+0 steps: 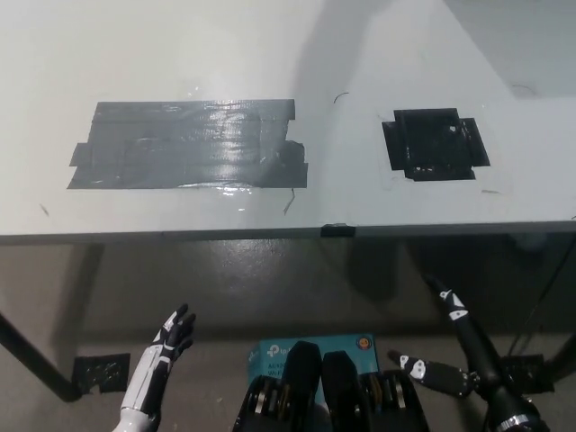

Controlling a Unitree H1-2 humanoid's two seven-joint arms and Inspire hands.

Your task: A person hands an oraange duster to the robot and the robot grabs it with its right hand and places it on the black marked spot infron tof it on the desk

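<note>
Pre-handover step: no duster in view. My right hand (454, 346) hangs open and empty below the desk's (270, 54) near edge; left hand (162, 360) rests open. Next: raise right hand to receive, then target the black square (435, 144) near the desk's right edge.

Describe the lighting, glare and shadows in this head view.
Head view: bright glare streaks the large grey tape patch on the desk; the small black marked spot stays matte; a broad soft shadow crosses the desk's upper middle; the floor beneath is dim, where the left hand and right hand hang low, slightly soft.
</note>
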